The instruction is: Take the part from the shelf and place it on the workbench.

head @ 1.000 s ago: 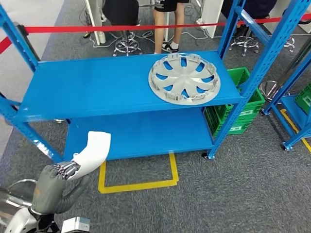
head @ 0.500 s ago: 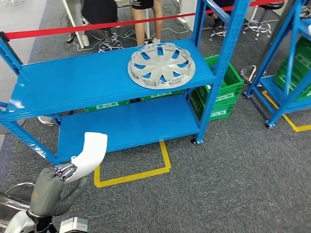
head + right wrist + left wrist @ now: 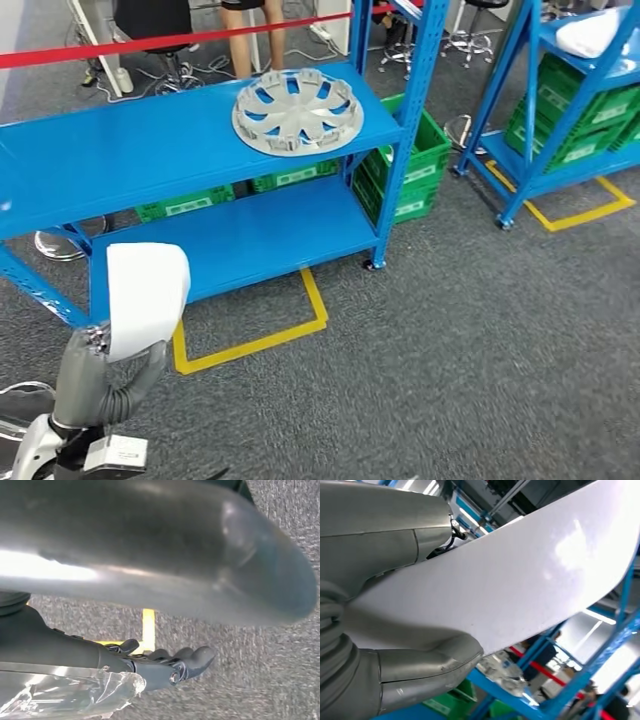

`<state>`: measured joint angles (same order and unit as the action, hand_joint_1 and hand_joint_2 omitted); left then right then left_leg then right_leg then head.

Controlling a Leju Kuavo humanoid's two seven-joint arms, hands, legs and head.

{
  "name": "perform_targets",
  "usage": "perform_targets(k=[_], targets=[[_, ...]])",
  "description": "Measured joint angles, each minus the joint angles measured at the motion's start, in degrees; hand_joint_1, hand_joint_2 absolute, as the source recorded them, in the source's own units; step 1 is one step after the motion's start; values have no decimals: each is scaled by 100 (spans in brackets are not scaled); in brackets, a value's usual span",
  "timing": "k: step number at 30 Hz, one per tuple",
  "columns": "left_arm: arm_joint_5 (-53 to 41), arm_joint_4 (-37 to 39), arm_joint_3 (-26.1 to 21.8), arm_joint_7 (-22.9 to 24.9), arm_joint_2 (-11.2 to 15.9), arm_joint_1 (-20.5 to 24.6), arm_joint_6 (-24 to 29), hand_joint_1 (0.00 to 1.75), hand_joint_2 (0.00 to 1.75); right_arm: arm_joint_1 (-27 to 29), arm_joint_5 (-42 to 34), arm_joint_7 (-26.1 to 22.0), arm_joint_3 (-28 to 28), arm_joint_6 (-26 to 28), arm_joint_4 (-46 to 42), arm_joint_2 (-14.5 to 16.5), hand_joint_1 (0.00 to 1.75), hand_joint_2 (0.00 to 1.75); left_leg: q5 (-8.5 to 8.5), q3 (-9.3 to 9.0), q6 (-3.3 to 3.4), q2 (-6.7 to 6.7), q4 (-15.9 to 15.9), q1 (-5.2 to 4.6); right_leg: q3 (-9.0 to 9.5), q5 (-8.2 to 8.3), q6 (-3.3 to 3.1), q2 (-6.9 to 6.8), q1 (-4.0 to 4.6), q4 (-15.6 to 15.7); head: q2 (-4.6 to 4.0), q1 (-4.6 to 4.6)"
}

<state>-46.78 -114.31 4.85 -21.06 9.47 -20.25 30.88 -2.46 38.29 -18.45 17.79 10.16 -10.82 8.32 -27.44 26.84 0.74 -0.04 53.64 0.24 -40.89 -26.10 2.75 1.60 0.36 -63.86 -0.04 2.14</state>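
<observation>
Turning away from the shelf, left hand pinches the white part, which could slip mid-walk.

Workshop or warehouse floor, blue steel shelving racks, green plastic crates, yellow floor markings, red barrier tape, grey carpet

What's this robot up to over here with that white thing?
The robot is carrying a curved white part in its left hand, held in front of its body above the grey carpet. Ahead stands a blue shelf rack with a silver wheel cover lying on its upper shelf and green crates behind and beside it. Its right hand hangs over the carpet near a yellow floor line and appears to hold nothing. The part has not been set down anywhere yet.
</observation>
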Motion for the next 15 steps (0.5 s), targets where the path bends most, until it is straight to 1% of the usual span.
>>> perform_targets(k=[1, 2, 3, 4, 5, 6, 7, 8, 9, 10, 11, 12, 13, 14, 15], targets=[[25, 0, 0, -24, -31, 7, 1, 168, 175, -14, 7, -5, 0, 12, -1, 9, 0, 0, 63, 74, 10, 78, 3, -9, -84, -277, 25, -72, -16, -425, 0, -11], [34, 0, 1, -35, -57, 12, 1, 168, 175, -29, 13, -9, 0, 19, -2, 17, 0, 0, 126, 151, 7, 155, 7, -16, -131, -418, 47, -104, -30, -794, 0, -13], [37, 0, 2, -39, -79, 18, 0, 168, 175, -39, 17, -12, 0, 23, -2, 24, 0, 0, 188, 227, -1, 230, 11, -19, -109, -411, 63, -117, -43, -1024, 0, -13], [38, 0, 4, -41, -95, 24, -1, 168, 175, -42, 22, -13, 0, 25, -2, 30, 0, 0, 247, 305, -13, 302, 17, -21, 10, -286, 76, -130, -55, -1052, 0, -15], [38, 0, 5, -42, -112, 29, -1, 168, 175, -43, 25, -13, 0, 27, -3, 33, 0, 0, 301, 378, -31, 367, 24, -22, 240, -124, 82, -165, -63, -859, 0, -15], [39, -1, 7, -42, -124, 33, 1, 168, 175, -48, 26, -14, 0, 35, -8, 36, 0, 0, 348, 435, -53, 427, 40, -27, 574, -31, 83, -270, -68, -484, 0, -15], [58, -3, 7, -44, -133, 33, -2, 168, 175, -59, 19, -14, 0, 47, -19, 39, 0, 0, 384, 482, -79, 485, 61, -36, 951, -42, 79, -406, -57, 2, 0, -19], [100, -5, 7, -43, -139, 33, -24, 168, 175, -79, 5, -14, 1, 62, -30, 47, 0, 0, 420, 510, -108, 545, 81, -47, 1242, -109, 47, -520, -42, 416, 0, -14], [165, -8, 7, -37, -140, 31, -76, 168, 175, -95, -10, -12, 1, 78, -40, 57, 0, 0, 457, 527, -135, 606, 97, -55, 1411, -188, 9, -594, -23, 702, 0, -15], [243, -10, 8, -26, -140, 27, -156, 168, 175, -105, -22, -4, 2, 87, -47, 65, 0, 0, 494, 542, -163, 673, 104, -53, 1445, -224, -39, -577, -1, 832, 0, -14], [313, -10, 13, -15, -141, 22, -248, 168, 175, -101, -23, 13, 3, 90, -46, 72, 0, 0, 523, 558, -194, 724, 106, -46, 1382, -192, -104, -514, 4, 836, 0, -10], [368, -11, 20, -7, -141, 13, -320, 168, 175, -87, -14, 38, 4, 89, -44, 74, 0, 0, 480, 588, -232, 671, 133, -30, 1317, -141, -154, -452, 5, 834, 0, -13], [406, -11, 27, -10, -144, -1, -360, 168, 175, -74, 3, 75, 6, 85, -43, 75, 0, 0, 340, 634, -269, 545, 229, -15, 1256, -81, -208, -391, 1, 832, 0, -6], [434, -11, 33, -20, -146, -16, -369, 168, 175, -62, 26, 109, 7, 77, -41, 78, 0, 0, 108, 712, -300, 375, 433, -6, 1188, -10, -255, -335, -5, 836, 0, -3], [456, -11, 37, -31, -150, -29, -361, 168, 175, -55, 46, 137, 8, 62, -41, 82, 0, 0, -187, 811, -321, 196, 746, 0, 1109, 59, -284, -272, -5, 832, 0, 2]])
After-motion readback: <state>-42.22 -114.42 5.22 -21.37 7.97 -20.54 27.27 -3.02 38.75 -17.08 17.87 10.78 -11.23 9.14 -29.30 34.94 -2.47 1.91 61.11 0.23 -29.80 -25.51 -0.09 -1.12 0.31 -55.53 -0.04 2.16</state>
